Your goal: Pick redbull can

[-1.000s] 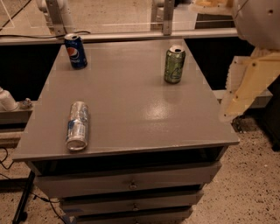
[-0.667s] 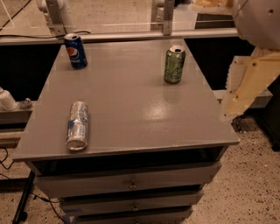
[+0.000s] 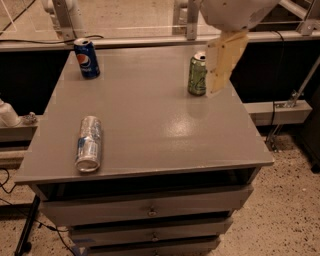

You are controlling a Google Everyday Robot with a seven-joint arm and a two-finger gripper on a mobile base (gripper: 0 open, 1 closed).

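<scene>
The redbull can [image 3: 89,143], slim and silver with blue patches, lies on its side near the front left of the grey table top [image 3: 160,125], its end facing the front edge. My arm's white housing [image 3: 235,11] and beige gripper [image 3: 225,60] hang over the back right of the table, far from the redbull can. The gripper itself is in view, open.
A dark blue Pepsi can [image 3: 87,58] stands at the back left. A green can [image 3: 197,74] stands at the back right, right beside the beige gripper. Drawers [image 3: 150,210] sit under the top. A rail with posts [image 3: 125,40] runs behind the table.
My arm has swung left, from beyond the table's right edge to above its back right corner next to the green can. The cans have not moved.
</scene>
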